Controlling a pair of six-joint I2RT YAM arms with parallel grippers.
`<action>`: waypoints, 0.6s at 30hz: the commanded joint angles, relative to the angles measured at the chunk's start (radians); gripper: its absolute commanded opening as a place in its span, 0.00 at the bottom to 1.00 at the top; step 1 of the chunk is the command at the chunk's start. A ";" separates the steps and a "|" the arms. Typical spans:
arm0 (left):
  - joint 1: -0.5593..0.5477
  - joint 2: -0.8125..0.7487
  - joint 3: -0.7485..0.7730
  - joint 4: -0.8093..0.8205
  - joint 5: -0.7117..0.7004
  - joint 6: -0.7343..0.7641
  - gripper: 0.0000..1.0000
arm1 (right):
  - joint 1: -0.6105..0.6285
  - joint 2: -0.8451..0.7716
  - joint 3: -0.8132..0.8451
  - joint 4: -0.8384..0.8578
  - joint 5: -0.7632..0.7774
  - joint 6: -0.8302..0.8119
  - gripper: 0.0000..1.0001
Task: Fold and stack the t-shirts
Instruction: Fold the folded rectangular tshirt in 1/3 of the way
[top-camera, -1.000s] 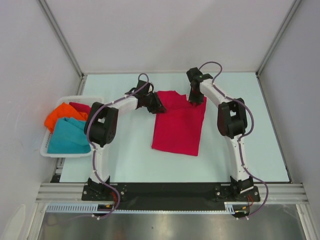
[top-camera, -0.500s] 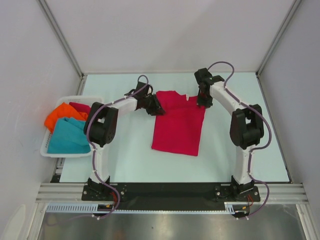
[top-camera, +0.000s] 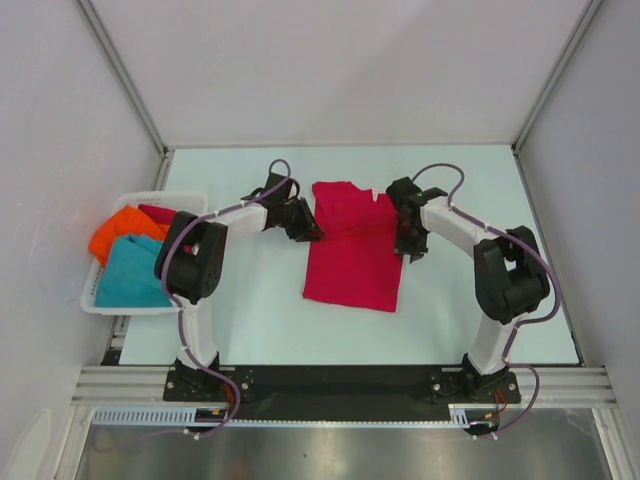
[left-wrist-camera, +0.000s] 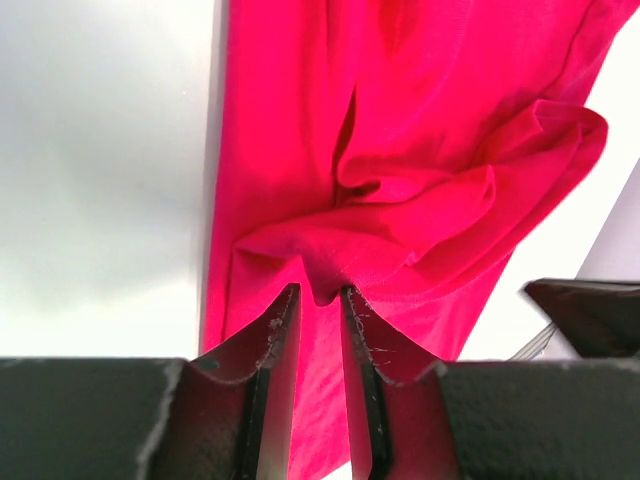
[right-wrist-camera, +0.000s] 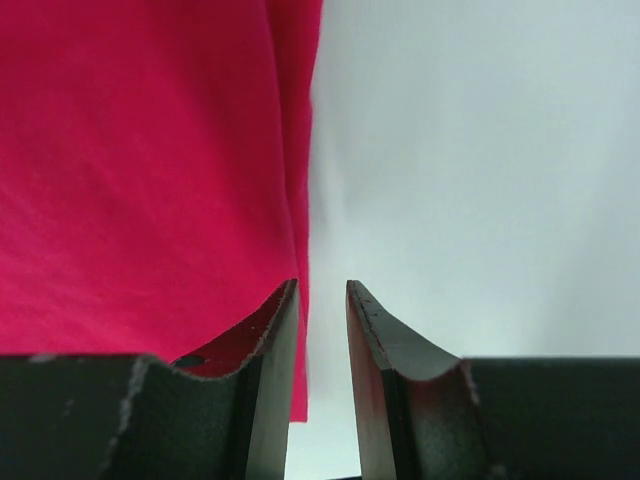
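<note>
The white basket at the near left holds the teal t-shirt nearest, the orange t-shirt behind it and a second crimson t-shirt at its far rim. The spread crimson t-shirt lies on the table, hem near and collar far, with the left gripper empty, jaws slightly parted, at a bunched fold of its left edge and the right gripper empty, jaws parted, at its right edge. Table surface shows on both sides of the cloth and beyond its collar.
</note>
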 joint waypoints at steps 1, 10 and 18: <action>0.006 -0.063 -0.010 0.031 -0.012 0.016 0.28 | 0.033 -0.055 -0.041 0.044 -0.025 0.032 0.31; 0.008 -0.106 -0.040 0.028 -0.018 0.022 0.27 | 0.071 -0.066 -0.095 0.060 -0.043 0.055 0.31; 0.008 -0.137 -0.039 0.008 -0.033 0.034 0.28 | 0.079 -0.075 -0.139 0.086 -0.057 0.070 0.31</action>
